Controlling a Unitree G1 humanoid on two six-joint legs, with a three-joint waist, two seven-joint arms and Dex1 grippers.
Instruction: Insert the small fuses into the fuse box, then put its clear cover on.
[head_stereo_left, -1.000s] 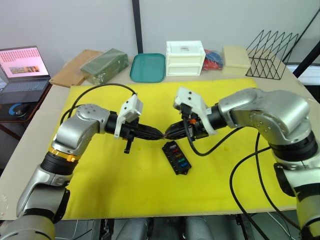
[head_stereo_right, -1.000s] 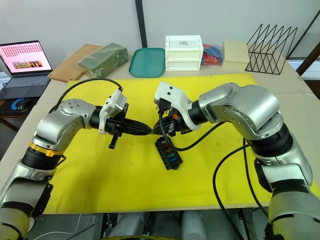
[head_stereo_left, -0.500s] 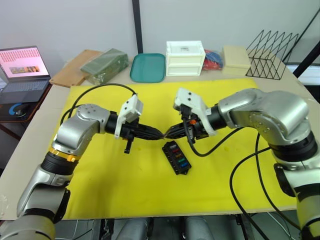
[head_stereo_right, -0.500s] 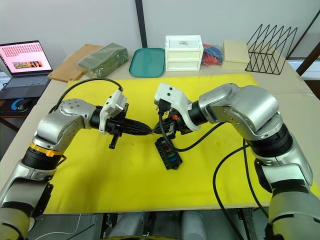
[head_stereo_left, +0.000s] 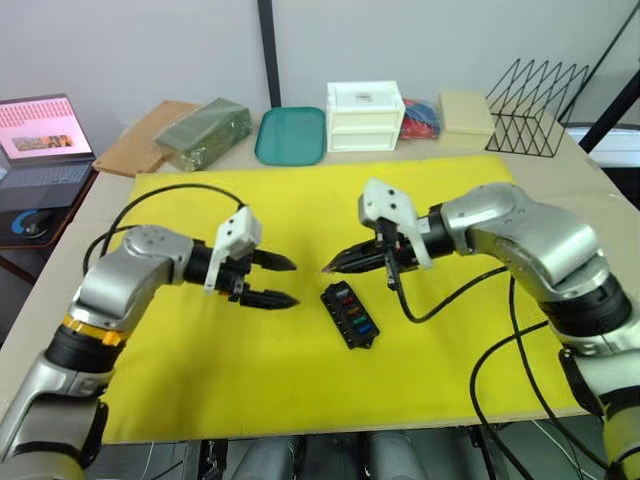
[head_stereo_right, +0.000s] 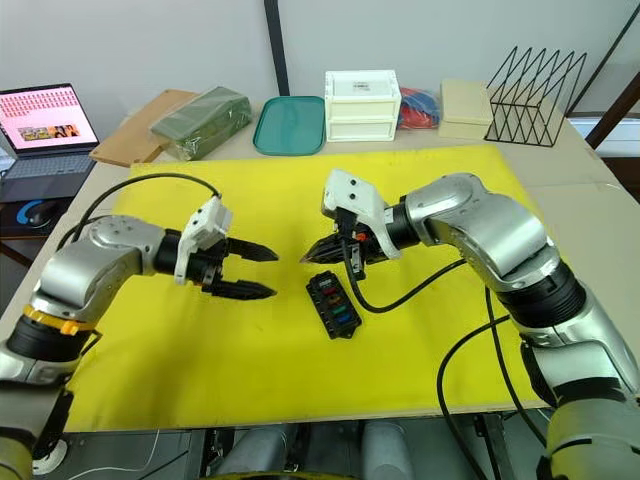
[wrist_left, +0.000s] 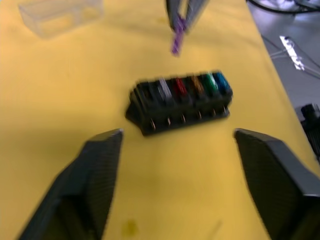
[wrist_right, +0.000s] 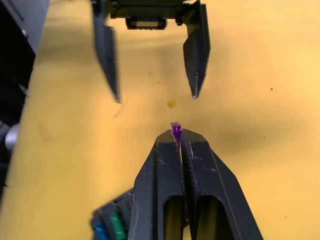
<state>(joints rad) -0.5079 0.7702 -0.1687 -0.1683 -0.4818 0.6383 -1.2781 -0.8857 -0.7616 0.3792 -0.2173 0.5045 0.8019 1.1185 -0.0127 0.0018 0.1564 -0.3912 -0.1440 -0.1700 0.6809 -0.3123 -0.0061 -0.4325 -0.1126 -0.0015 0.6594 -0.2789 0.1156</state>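
Note:
The black fuse box (head_stereo_left: 350, 315) lies on the yellow mat, with several small fuses seated in its slots: grey, red, brown, green and teal (wrist_left: 220, 82). My right gripper (head_stereo_left: 326, 270) hovers just beyond the box's far end, shut on a purple fuse (wrist_right: 175, 129) that pokes out of its tips. My left gripper (head_stereo_left: 292, 283) stands open and empty, a short way to the left of the right gripper and the box. The clear cover (wrist_left: 60, 15) rests on the mat beyond the box in the left wrist view.
Along the back edge stand a white drawer box (head_stereo_left: 365, 115), a teal tray (head_stereo_left: 290, 135), a green package (head_stereo_left: 205, 130), a beige box (head_stereo_left: 468, 112) and a black wire rack (head_stereo_left: 535, 120). A laptop (head_stereo_left: 45, 135) sits at the far left. Black cables trail from both arms.
My left gripper has opened and drawn back to the left, away from the right gripper's tips. The purple fuse stays in the shut right gripper.

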